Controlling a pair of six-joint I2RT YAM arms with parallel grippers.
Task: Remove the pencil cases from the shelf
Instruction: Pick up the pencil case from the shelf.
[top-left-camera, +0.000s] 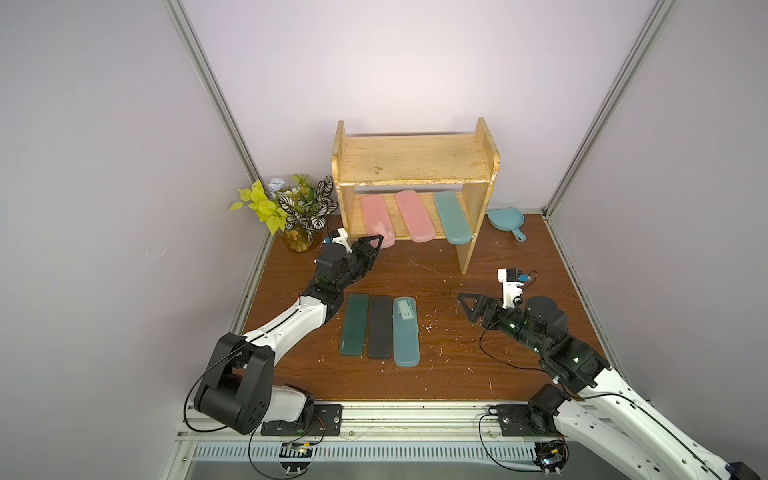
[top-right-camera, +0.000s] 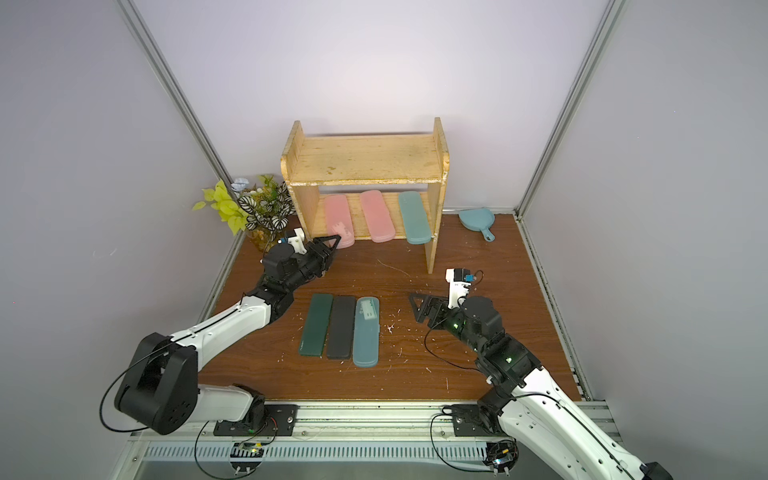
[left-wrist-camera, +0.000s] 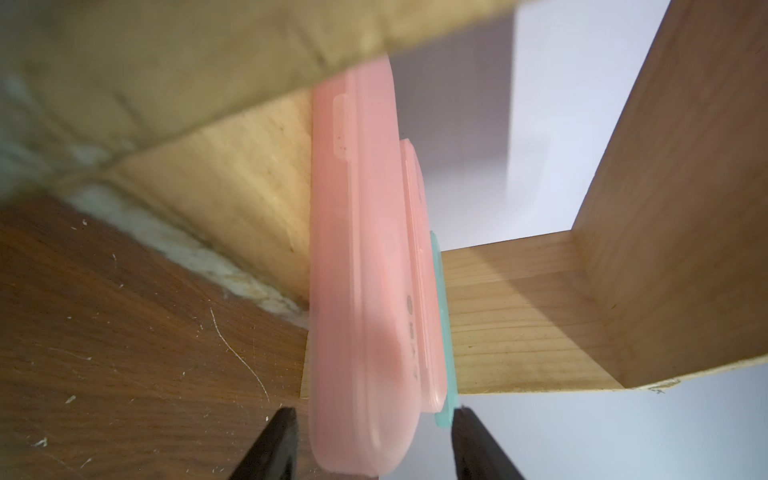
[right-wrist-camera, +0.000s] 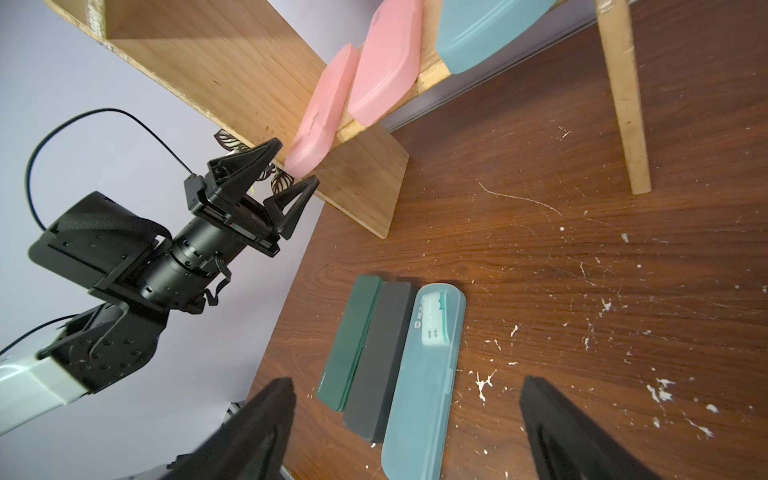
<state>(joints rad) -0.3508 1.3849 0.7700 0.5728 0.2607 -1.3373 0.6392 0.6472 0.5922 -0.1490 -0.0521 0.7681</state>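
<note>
Three pencil cases (top-left-camera: 453, 216) overhanging shelf (top-left-camera: 411, 162) edge for grabbing; L gripper (right-wrist-camera: 297, 162) jaws straddling pink case (top-left-camera: 374, 216) end, not yet pinching; R gripper (right-wrist-camera: 407, 382) spread, empty.

Brown wood-grain tabletop (top-left-camera: 519, 365) carries a light yellowish two-tier wooden shelf (top-left-camera: 471, 232) at the rear. Lower tier, side by side, near ends overhanging the front edge: pink rounded-end plastic case (top-left-camera: 376, 218), second pink case (top-left-camera: 415, 216), teal rounded-end case (top-left-camera: 453, 218).

Tabletop, front centre, close-packed: dark green flat case (top-left-camera: 354, 325), black flat case (top-left-camera: 380, 328), light teal translucent case (top-left-camera: 406, 330).

Left of shelf: glass vase of foliage (top-left-camera: 297, 239). Right of shelf: small blue dustpan (top-left-camera: 505, 220).
</note>
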